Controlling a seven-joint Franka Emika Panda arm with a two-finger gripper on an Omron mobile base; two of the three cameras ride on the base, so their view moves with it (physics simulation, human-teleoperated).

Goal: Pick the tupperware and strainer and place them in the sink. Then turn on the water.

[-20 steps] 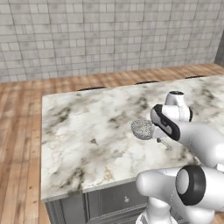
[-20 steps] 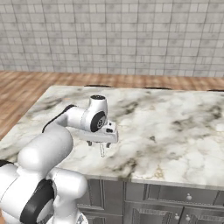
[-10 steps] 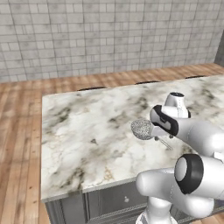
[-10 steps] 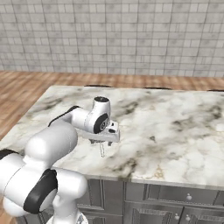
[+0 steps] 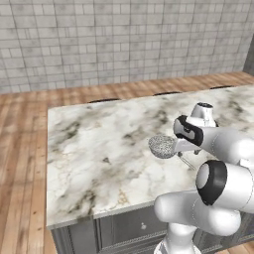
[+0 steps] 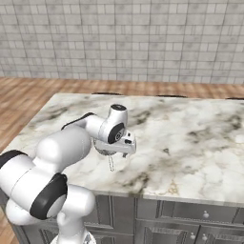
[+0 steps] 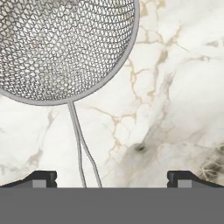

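The strainer [image 5: 162, 147] lies on the marble counter [image 5: 99, 149], near the middle of the visible slab in the left base view, with its thin wire handle [image 7: 81, 144] running back toward the robot. The gripper [image 7: 111, 177] hangs directly above the handle. In the hand view the two fingertips [image 7: 40, 177] stand far apart at the bottom edge, with the handle passing between them, nearer one tip than the other. The jaws are fully open and hold nothing.

Change over the last second: the strainer has not moved on the counter. The arm has shifted slightly. In the right base view the wrist [image 6: 116, 129] has swung a little further to the right, and the elbow has moved up and to the right. The jaw opening has stayed the same throughout. This reads as a final alignment over the handle, not yet a grasp.

Meaning for the task: the pick of the strainer is probably the step in hand, and nothing has been lifted yet. The next move likely calls for a short descent, then closing on the thin handle. The wire is narrow, so it could slip or pivot between the pads if it is caught off-centre.

The tupperware, sink and faucet cannot be located from these views, so placing both items and starting the water remain to be done.
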